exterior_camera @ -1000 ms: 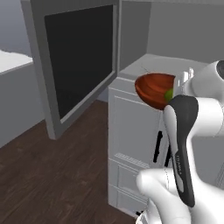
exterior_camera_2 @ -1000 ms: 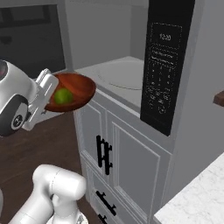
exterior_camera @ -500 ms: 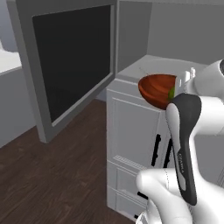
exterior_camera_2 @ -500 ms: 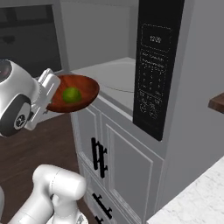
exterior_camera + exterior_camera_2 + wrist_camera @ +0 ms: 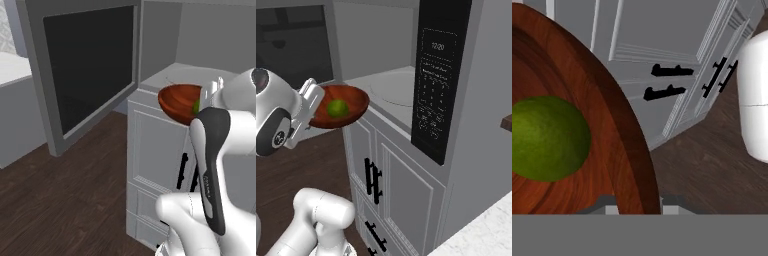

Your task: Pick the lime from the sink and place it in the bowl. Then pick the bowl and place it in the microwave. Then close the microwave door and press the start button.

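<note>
So that the lime (image 5: 337, 108) stays inside, the bowl (image 5: 351, 100) is pinched level by its rim in the gripper (image 5: 312, 100), just before the microwave (image 5: 391, 92) opening.

There is one wide reddish-brown wooden bowl (image 5: 341, 106) and one small round green lime (image 5: 337, 108). There is one grey built-in microwave (image 5: 390, 93), with one grey-framed door with a dark glass window (image 5: 89, 70) and one black keypad panel (image 5: 432, 85). The hand view shows four black handles (image 5: 671, 70) on the panelled grey cabinet fronts (image 5: 401, 187).
</note>
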You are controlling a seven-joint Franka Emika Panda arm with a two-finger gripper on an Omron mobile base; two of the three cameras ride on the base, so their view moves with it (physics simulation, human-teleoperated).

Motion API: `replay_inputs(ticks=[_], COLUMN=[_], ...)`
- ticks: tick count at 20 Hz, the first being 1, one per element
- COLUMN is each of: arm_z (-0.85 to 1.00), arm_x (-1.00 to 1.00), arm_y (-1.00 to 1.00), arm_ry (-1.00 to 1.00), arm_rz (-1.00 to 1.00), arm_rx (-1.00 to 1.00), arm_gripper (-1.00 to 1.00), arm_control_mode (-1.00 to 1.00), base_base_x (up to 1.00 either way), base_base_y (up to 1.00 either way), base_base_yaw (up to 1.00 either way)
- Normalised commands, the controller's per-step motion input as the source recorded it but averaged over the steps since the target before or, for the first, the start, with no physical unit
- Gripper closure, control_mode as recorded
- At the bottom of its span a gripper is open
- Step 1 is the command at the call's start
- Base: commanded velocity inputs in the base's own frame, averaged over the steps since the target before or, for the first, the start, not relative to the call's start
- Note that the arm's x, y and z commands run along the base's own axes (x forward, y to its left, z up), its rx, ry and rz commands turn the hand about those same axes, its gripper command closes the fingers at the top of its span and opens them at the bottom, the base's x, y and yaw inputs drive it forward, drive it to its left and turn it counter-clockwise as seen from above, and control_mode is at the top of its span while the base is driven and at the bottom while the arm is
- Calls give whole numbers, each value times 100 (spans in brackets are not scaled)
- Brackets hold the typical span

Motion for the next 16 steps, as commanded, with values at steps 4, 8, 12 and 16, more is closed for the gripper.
replay_inputs(ticks=[4,8,12,16], arm_z=[54,41,25,17], arm_x=[-12,3,33,51], arm_y=[-1,-9,-37,-41], arm_ry=[-14,-10,0,-1], arm_rz=[0,-6,-18,-20], arm_rx=[2,0,1,0], arm_gripper=[100,100,100,100], arm_control_mode=[-100,-100,-100,-100], base_base_x=[0,0,0,0], base_base_y=[0,0,0,0], base_base_yaw=[0,0,0,0])
